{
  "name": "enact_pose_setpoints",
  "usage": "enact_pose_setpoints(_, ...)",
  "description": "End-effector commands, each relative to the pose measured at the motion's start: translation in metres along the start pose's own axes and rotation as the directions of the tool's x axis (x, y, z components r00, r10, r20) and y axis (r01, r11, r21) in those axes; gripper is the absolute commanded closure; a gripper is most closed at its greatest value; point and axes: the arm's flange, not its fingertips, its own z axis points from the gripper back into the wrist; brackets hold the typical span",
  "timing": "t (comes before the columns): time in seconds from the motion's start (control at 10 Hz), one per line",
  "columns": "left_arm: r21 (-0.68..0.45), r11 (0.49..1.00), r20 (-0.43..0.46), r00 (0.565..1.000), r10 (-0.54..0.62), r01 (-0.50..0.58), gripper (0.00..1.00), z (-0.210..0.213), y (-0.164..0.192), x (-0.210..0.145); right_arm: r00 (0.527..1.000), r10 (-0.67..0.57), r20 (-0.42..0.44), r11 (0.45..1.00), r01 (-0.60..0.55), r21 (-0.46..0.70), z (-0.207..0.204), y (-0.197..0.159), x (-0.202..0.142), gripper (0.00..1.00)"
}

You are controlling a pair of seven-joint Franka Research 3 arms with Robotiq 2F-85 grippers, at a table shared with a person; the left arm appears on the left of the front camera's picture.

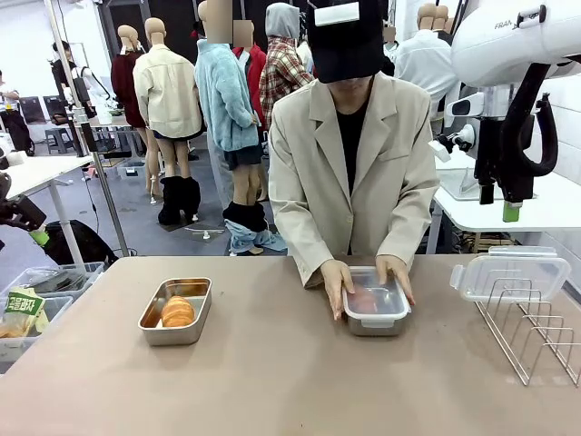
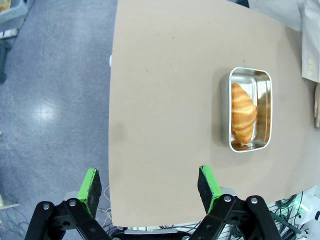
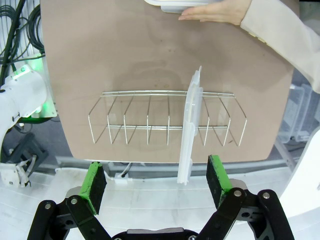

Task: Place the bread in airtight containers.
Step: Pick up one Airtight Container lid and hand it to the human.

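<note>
Front view: on the tan counter point(image 1: 272, 381) an open container point(image 1: 151, 320) of bare steel sits toward the robot's left, and one piece of bread point(image 1: 177, 312), golden and ridged, lies inside it. Near the middle, at the far edge, a lidded container point(image 1: 376, 307) rests flat with a person's hand point(image 1: 337, 285) against one side and the other hand point(image 1: 397, 275) against the opposite side; what lies under its clear cover is too blurred to tell. On the robot's right a wire rack point(image 1: 536, 338) stands on the counter, with a loose clear lid point(image 1: 508, 272) propped upright in its slots. In the left wrist view the left gripper point(image 2: 148, 175) hangs high over the counter's near edge with its jaws wide and nothing between them, well apart from the open container and its bread. In the right wrist view the right gripper point(image 3: 155, 167) is likewise spread wide and empty, poised above the rack and the lid standing on edge in it.
</note>
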Motion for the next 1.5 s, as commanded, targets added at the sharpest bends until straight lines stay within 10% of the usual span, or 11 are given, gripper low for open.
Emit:
enact_pose_setpoints(0.0,-0.002,1.0,0.008,1.0,0.004,-0.004,0.0,0.001,0.001,-0.0007,1.0,0.002,0.0,1.0,-0.002,0.009,0.0012,0.001,-0.0007,0.0)
enact_pose_setpoints(1.4,-0.002,1.0,0.008,1.0,0.004,-0.004,0.0,0.001,0.001,-0.0007,1.0,0.002,0.0,1.0,-0.002,0.009,0.0012,0.001,-0.0007,0.0)
